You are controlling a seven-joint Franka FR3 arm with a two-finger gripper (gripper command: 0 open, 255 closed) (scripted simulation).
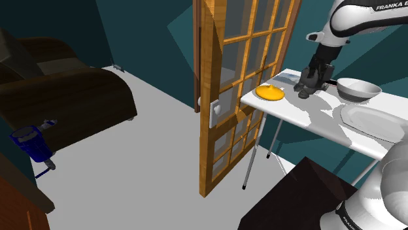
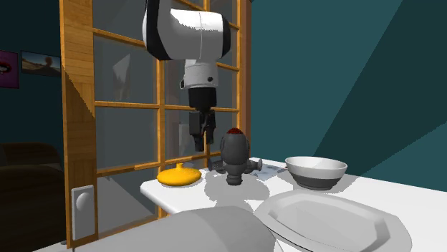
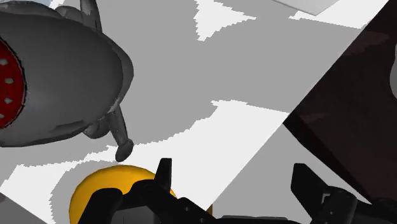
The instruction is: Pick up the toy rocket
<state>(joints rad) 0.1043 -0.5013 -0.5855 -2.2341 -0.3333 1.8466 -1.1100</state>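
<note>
Gripper (image 3: 232, 183) was open: the two black fingers (image 3: 164, 175) stood well apart with bare table between them, clasping nothing.

Toy rocket (image 2: 234, 154) stood upright on its fins on the white table (image 2: 401, 193), grey body with red nose uppermost. In the wrist view the toy rocket (image 3: 57, 76) lay off to one side of the fingers, not between them and not touched.

In the second exterior view the gripper (image 2: 203, 145) hung above the tabletop, just beside the rocket on that view's left, over the gap between it and an orange disc (image 2: 179, 175).

Other items on the table: a white bowl (image 2: 315, 170) with a grey band to that view's right of the rocket, and a white plate (image 2: 329, 218) nearer the camera.

A glass-paned wooden door (image 1: 242, 85) stood at the table's end (disc side).
</note>
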